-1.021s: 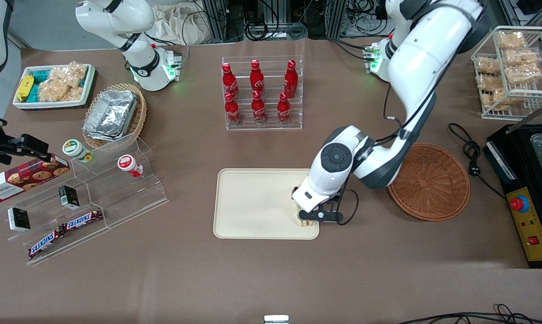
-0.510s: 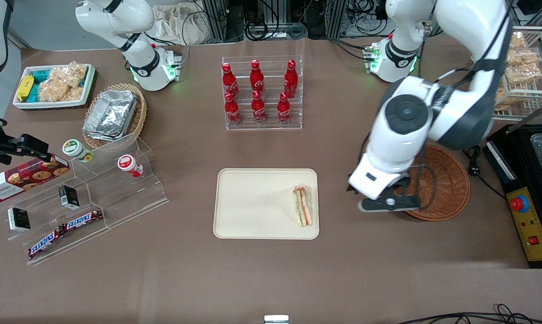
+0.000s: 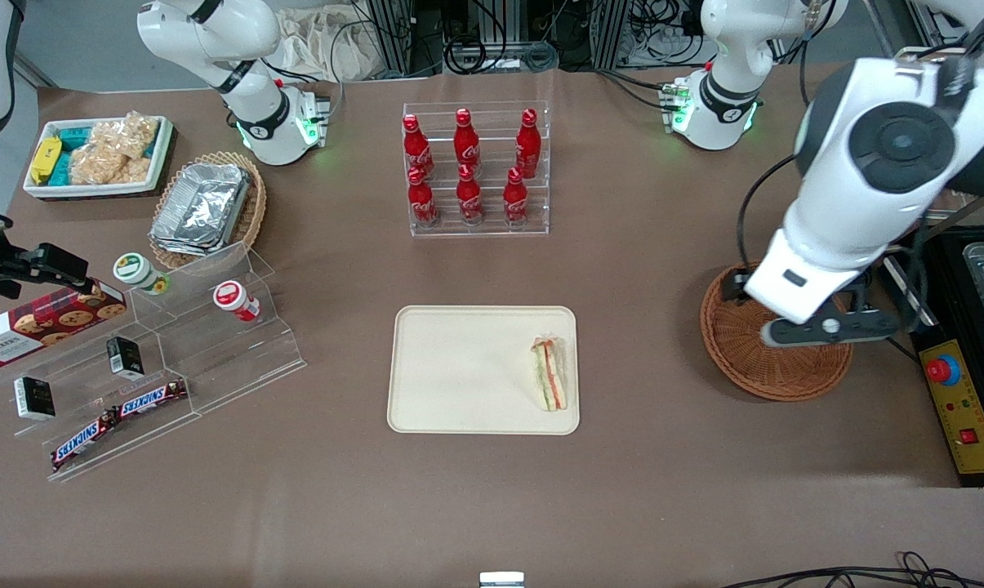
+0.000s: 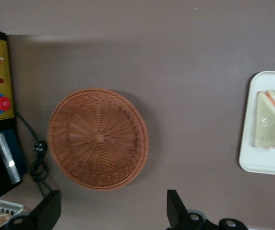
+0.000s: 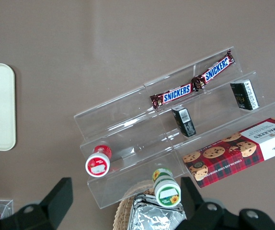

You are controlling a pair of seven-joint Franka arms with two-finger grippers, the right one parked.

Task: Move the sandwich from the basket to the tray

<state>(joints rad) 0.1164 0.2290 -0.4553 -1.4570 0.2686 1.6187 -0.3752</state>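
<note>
Front view: sandwich (image 3: 549, 376) now sits free on tray (image 3: 459, 367), 4 o'clock corner | gripper (image 3: 818, 331) wide open, empty, pulled back over empty basket (image 3: 732, 355) | placement looks done

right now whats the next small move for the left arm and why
Probably just finish retreating to rest: the sandwich lies on the tray, the basket is empty, and the open tool hangs above the basket holding nothing.
</note>
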